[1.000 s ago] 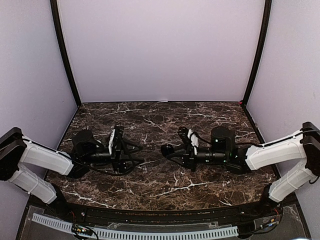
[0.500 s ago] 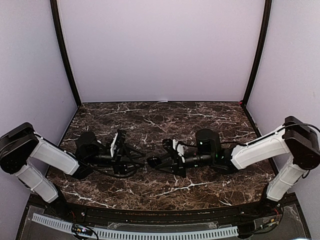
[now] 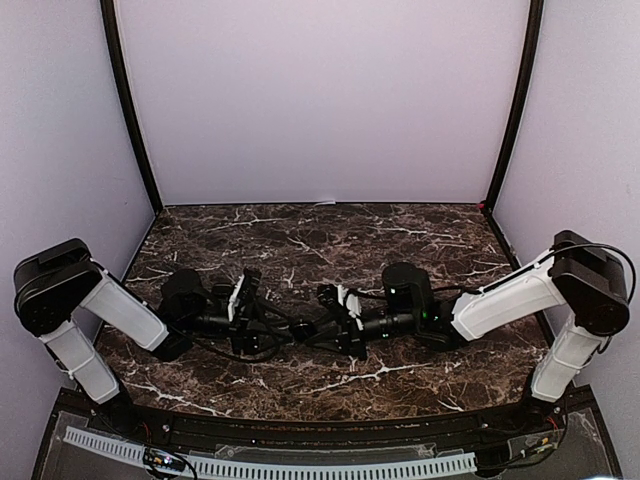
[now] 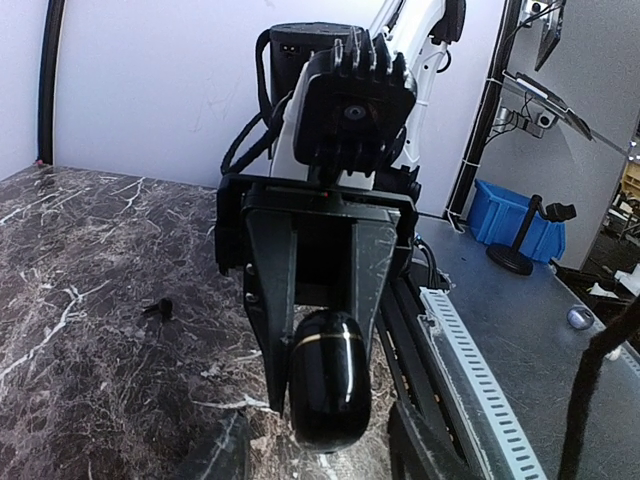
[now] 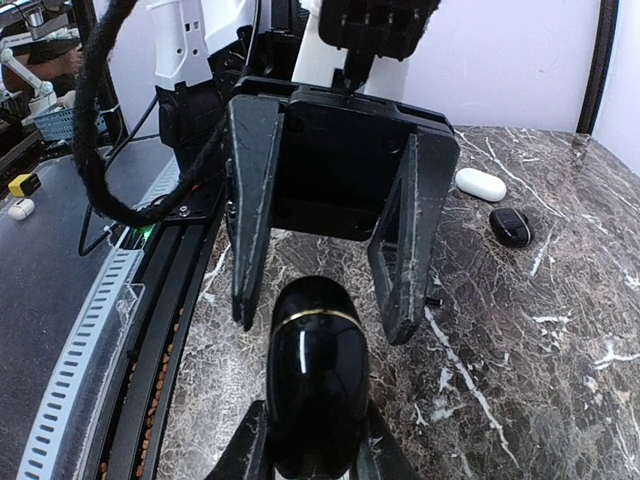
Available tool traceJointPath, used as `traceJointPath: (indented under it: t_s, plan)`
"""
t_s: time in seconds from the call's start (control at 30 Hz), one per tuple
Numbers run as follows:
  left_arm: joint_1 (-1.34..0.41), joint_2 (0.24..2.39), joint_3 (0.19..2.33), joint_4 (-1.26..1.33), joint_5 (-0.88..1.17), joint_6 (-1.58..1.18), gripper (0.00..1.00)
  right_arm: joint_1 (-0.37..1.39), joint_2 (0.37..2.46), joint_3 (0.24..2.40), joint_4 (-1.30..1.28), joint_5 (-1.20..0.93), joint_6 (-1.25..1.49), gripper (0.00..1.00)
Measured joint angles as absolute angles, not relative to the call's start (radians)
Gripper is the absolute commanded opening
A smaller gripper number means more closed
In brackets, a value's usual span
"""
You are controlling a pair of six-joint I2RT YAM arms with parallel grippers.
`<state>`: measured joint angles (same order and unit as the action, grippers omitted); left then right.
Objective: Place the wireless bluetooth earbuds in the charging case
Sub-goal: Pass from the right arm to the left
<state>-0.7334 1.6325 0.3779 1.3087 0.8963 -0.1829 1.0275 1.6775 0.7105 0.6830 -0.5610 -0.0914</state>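
Note:
A glossy black charging case (image 5: 315, 385) with a thin gold band is closed and held level between the two grippers at the table's middle (image 3: 298, 329). My right gripper (image 5: 315, 438) is shut on its near end. My left gripper (image 4: 318, 438) is open, its fingers (image 5: 250, 240) standing wide on either side of the case's (image 4: 325, 380) far end without touching it. One tiny black earbud (image 4: 157, 308) lies on the marble to the left in the left wrist view. No white earbuds show.
A white oval case (image 5: 480, 184) and a second small black case (image 5: 511, 226) lie on the marble beyond the grippers. A slotted white cable rail (image 3: 270, 465) runs along the near edge. Walls close in the back and sides.
Both arms have reached inward. The right gripper carried the black case leftward and the left gripper moved right, so they now meet nose to nose at the middle.

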Motion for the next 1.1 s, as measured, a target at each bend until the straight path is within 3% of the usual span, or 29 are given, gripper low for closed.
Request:
traceJointPath:
  t_s: [0.27, 0.4, 0.6, 0.7, 0.77, 1.1]
  plan:
    - [-0.762, 1.633, 0.418, 1.254, 0.888, -0.132, 0.40, 1.028, 1.700, 0.736, 0.679, -0.553, -0.090, 0.07]
    - [-0.776, 1.633, 0.429, 1.215, 0.870, -0.102, 0.28, 1.028, 1.705, 0.744, 0.672, -0.553, -0.084, 0.07]
    - [-0.778, 1.633, 0.432, 1.184, 0.859, -0.071, 0.31, 1.028, 1.707, 0.744, 0.658, -0.553, -0.074, 0.07]
    - [-0.779, 1.632, 0.433, 1.177, 0.859, -0.063, 0.41, 1.028, 1.707, 0.744, 0.656, -0.553, -0.074, 0.07]
    - [-0.780, 1.631, 0.434, 1.172, 0.861, -0.061, 0.42, 1.028, 1.707, 0.744, 0.657, -0.550, -0.073, 0.07]
    - [-0.780, 1.616, 0.434, 1.149, 0.860, -0.047, 0.24, 1.029, 1.707, 0.741, 0.666, -0.548, -0.070, 0.07]
